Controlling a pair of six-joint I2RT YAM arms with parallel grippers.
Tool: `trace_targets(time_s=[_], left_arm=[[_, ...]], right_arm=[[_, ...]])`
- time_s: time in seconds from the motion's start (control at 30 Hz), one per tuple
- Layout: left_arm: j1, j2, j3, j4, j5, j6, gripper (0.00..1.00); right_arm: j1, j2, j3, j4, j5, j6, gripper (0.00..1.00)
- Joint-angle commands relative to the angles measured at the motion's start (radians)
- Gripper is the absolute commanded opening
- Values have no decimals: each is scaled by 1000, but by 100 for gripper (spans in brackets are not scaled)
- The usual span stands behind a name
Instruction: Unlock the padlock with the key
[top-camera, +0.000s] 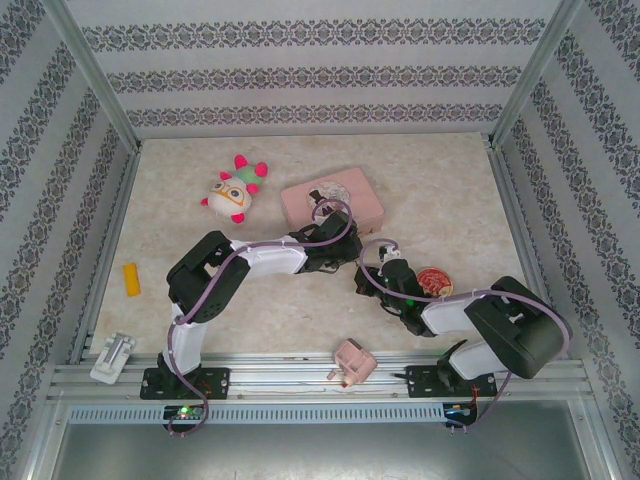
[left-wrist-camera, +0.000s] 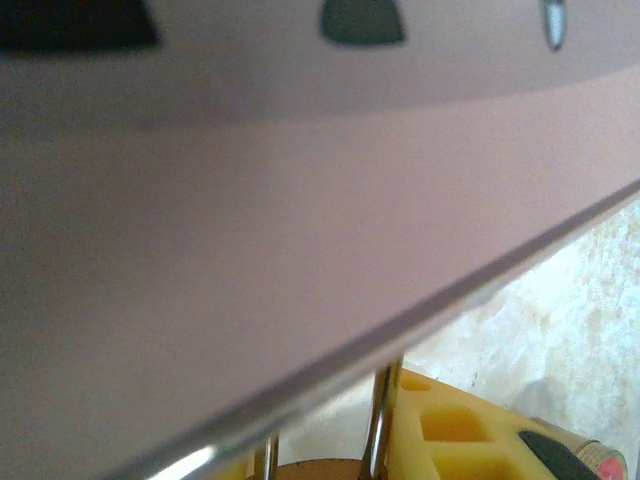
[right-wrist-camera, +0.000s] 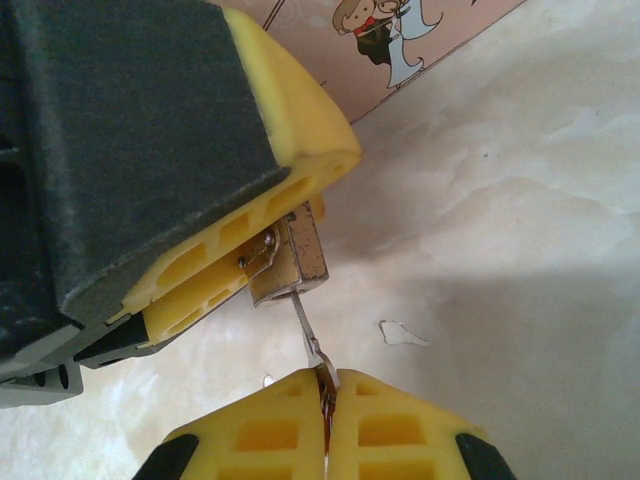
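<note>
Beside the pink tin (right-wrist-camera: 400, 40), the left gripper (right-wrist-camera: 262, 250) clamped the padlock (right-wrist-camera: 295, 262) while the right gripper (right-wrist-camera: 325, 400) pinched the key (right-wrist-camera: 308, 335) at its keyhole, so a gentle turn seemed needed next.

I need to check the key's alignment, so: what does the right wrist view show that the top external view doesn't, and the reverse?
Right wrist: the key pinched in the right fingers, its tip meeting the base of the padlock clamped in the left fingers. Top external: the plush toy, yellow block and pink plug. Both: the pink tin and marbled table.
</note>
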Motion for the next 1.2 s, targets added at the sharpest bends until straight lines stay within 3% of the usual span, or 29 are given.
trace_targets(time_s=[0.0, 1.17], left_arm=[[4, 8, 7, 88, 40, -37, 11], [13, -9, -34, 153, -1, -80, 11]], right_arm=[[10, 18, 0, 140, 15, 37, 0], [5, 170, -54, 344, 7, 119, 0]])
